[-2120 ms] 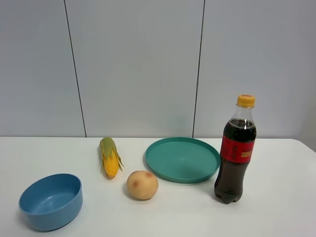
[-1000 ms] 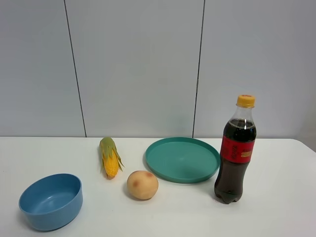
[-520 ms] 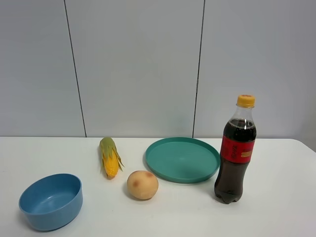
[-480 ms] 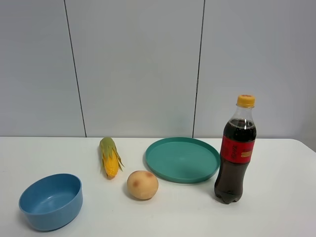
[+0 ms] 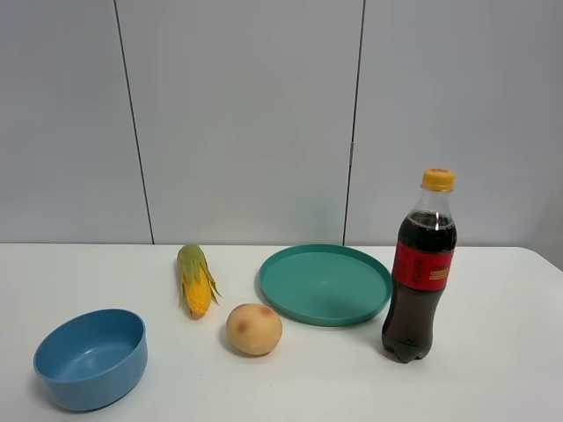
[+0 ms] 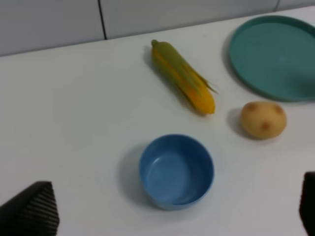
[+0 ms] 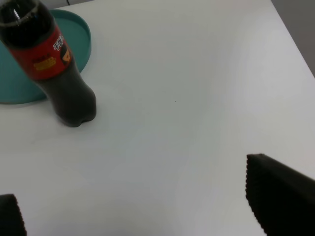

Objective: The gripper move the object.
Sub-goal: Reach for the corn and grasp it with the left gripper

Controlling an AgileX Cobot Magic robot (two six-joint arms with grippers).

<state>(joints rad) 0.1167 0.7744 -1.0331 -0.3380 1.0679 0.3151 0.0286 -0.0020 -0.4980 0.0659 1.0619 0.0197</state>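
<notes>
corn lies flat just beside the plate on its left-arm side, probably light, stiff, slick plastic (husk tips may flex), so pinch mid-cob across the width; left gripper and right gripper both gape wide, empty.

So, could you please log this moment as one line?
stage: not started | corn: lying on table, untouched | left hand: open | right hand: open

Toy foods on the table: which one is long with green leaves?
The corn cob: long, yellow, half wrapped in green husk. The other, the potato, is round, orange-tan and leafless.
</notes>
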